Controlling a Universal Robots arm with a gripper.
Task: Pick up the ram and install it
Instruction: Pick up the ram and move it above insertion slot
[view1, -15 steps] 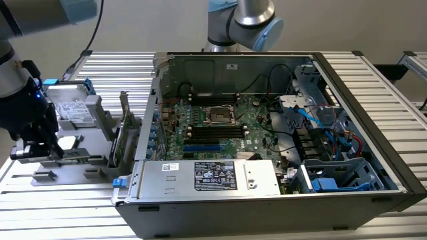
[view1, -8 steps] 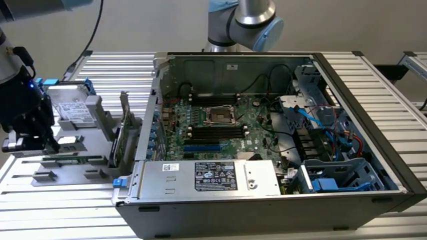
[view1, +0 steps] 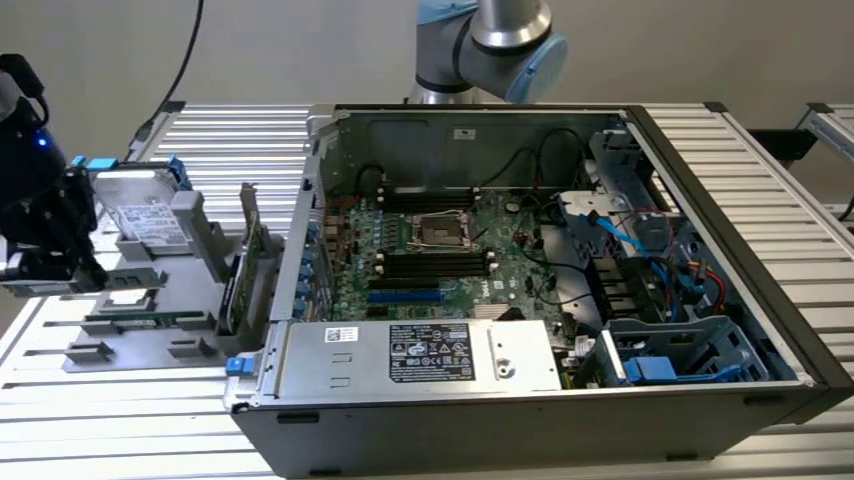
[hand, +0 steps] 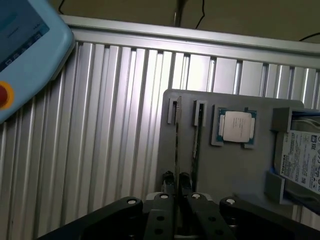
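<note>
One thin ram stick stands on edge in a slot of a grey holder (hand: 240, 165). My gripper (hand: 176, 179) holds another ram stick up above the holder, with one dark fingertip on each side, closed around its middle. The first stick (hand: 196, 137) stands in its slot, free of the fingers. In the exterior view my gripper (view1: 78, 278) hangs at the far left over the holder (view1: 134, 345), well away from the open computer case (view1: 534, 400). The black memory slots (view1: 430, 262) on the motherboard lie beside the processor socket (view1: 438, 228).
The holder also carries a processor chip (hand: 236, 126) and a hard drive (hand: 302, 160). A green expansion card (view1: 248, 262) stands between holder and case. A teach pendant (hand: 25, 45) lies on the ribbed aluminium table (hand: 110, 125). The power supply (view1: 420, 355) and cables crowd the case.
</note>
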